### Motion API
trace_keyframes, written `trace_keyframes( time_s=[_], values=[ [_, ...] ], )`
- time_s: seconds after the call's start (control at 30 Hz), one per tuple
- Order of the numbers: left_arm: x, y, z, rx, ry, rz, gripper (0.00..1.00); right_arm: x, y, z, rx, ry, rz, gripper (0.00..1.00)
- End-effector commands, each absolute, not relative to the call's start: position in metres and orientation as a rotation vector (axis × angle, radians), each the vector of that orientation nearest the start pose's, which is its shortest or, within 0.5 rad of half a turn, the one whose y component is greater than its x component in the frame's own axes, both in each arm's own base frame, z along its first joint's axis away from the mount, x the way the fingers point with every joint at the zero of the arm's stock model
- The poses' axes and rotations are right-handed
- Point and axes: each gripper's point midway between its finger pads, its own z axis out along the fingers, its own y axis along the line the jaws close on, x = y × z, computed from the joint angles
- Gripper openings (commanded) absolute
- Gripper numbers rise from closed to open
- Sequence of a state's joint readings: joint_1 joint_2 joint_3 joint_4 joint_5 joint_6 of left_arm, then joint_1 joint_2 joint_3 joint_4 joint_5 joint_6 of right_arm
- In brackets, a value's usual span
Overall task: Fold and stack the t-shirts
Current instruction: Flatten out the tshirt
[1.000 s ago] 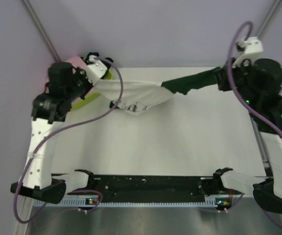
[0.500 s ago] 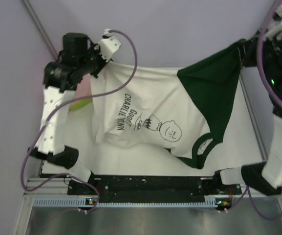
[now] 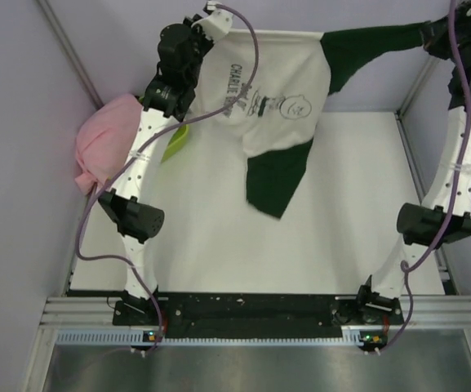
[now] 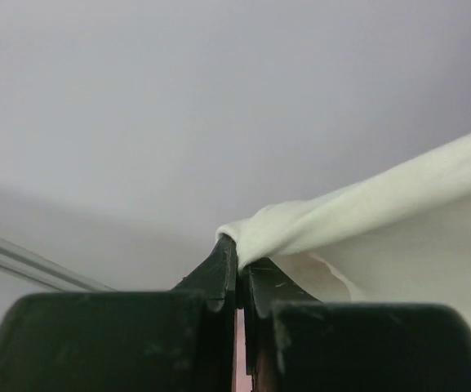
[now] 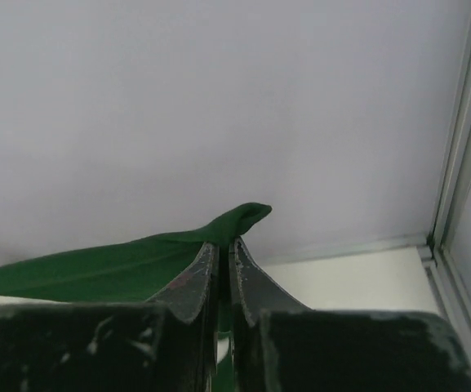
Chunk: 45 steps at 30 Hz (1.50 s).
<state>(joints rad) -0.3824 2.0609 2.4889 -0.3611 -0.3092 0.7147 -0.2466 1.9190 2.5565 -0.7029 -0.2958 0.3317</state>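
The white t-shirt (image 3: 277, 90) with dark green sleeves and black print hangs stretched high between both arms at the back of the table. My left gripper (image 3: 219, 24) is shut on its white hem corner (image 4: 255, 237). My right gripper (image 3: 441, 26) is shut on a dark green sleeve (image 5: 137, 265), pulled out to the right (image 3: 374, 45). The other green sleeve (image 3: 276, 175) dangles down over the table. A pink t-shirt (image 3: 104, 139) is bunched at the left edge.
A lime-green basket edge (image 3: 175, 143) shows beside the pink shirt behind the left arm. The white table (image 3: 317, 253) is bounded by grey walls left, right and back. A black rail (image 3: 251, 310) runs along the near edge.
Both arms have risen and moved back, lifting the white shirt higher and stretching it flat. It now hangs higher, with one green sleeve dangling. The pink shirt is now in view.
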Motion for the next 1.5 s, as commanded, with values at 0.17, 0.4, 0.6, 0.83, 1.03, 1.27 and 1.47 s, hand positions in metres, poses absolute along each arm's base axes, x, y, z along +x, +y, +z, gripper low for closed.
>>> trace_keyframes(
  time_s=[0.17, 0.4, 0.6, 0.83, 1.03, 1.27, 1.47],
  values=[
    [0.519, -0.134, 0.502, 0.748, 1.361, 0.531, 0.0, 0.369, -0.044, 0.571, 0.104, 1.474, 0.206, 0.0],
    [0.443, -0.148, 0.306, 1.304, 1.809, 0.317, 0.0, 0.295, 0.001, 0.383, 0.253, 1.916, 0.381, 0.0],
    [0.315, -0.134, 0.156, 1.844, 2.168, 0.05, 0.56, 0.218, 0.057, 0.239, 0.345, 2.33, 0.65, 0.0],
    [0.25, -0.112, 0.121, 1.872, 2.316, -0.085, 0.85, 0.165, 0.075, 0.174, 0.435, 2.489, 0.76, 0.0],
    [0.283, -0.084, 0.062, 1.773, 2.227, 0.295, 0.86, 0.165, 0.067, 0.16, 0.439, 2.541, 0.698, 0.0],
    [0.248, -0.113, 0.038, 1.9, 2.184, -0.042, 0.88, 0.165, 0.06, 0.163, 0.453, 2.538, 0.633, 0.0],
    [0.245, -0.112, 0.007, 1.887, 2.27, 0.014, 0.64, 0.169, 0.051, 0.166, 0.457, 2.54, 0.567, 0.0]
  ],
)
